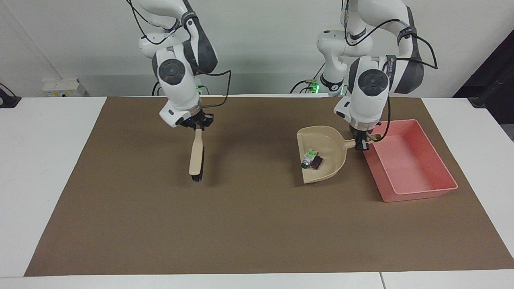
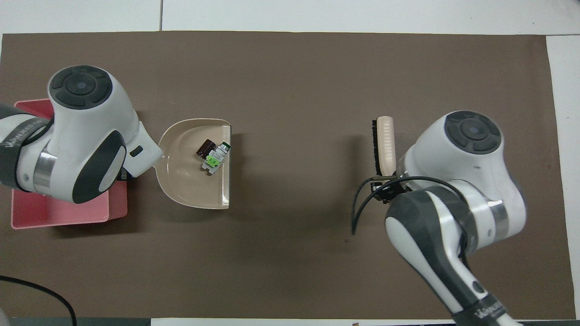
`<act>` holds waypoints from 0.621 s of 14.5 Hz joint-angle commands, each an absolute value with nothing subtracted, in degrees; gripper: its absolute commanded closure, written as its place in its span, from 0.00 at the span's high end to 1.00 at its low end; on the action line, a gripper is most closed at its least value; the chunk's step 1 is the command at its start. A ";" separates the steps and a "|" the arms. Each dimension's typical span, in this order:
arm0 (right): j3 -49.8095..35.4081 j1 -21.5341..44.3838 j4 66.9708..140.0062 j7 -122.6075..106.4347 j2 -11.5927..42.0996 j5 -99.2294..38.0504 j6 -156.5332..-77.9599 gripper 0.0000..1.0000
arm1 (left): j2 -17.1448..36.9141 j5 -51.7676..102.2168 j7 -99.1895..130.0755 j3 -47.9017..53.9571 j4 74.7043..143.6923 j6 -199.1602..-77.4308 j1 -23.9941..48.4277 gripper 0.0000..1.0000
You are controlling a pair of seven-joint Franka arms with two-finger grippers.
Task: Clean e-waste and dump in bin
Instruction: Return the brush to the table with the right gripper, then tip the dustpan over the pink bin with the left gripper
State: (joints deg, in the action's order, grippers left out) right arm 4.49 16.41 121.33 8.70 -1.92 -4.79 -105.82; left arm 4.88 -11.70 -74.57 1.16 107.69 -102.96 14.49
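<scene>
The beige dustpan [image 1: 323,154] is held by its handle in the left gripper [image 1: 360,143], whose fingers are pinched on the handle just beside the wall of the pink bin [image 1: 417,160]. The dustpan is seen slightly above the brown mat [image 1: 257,224] that covers the bench [image 1: 48,160], with its shadow cast beneath it. Both pieces of e-waste are found inside the dustpan, touching one another: the white part with a green end [image 2: 215,157] and the dark block [image 2: 205,148]. The bin is seen at the left arm's end of the mat, with nothing inside it. A beige brush [image 1: 196,154] is gripped at the top of its handle by the right gripper [image 1: 196,125], fingers pressed on it, bristles pointing down, over the mat toward the right arm's end, well apart from the dustpan
</scene>
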 commanded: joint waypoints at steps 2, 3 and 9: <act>3.78 0.92 125.06 -11.02 -4.04 -4.22 -107.92 0.00 | 1.06 -5.72 -85.40 1.14 109.25 -105.03 6.96 0.00; 3.78 -2.25 126.03 -15.60 -4.13 -4.13 -109.67 0.00 | 0.71 -4.41 -87.60 1.06 109.07 -105.20 4.68 0.00; 3.60 -5.72 130.86 -17.32 -4.22 2.18 -116.53 0.00 | 1.05 5.62 -102.19 0.62 103.02 -103.02 -8.94 0.00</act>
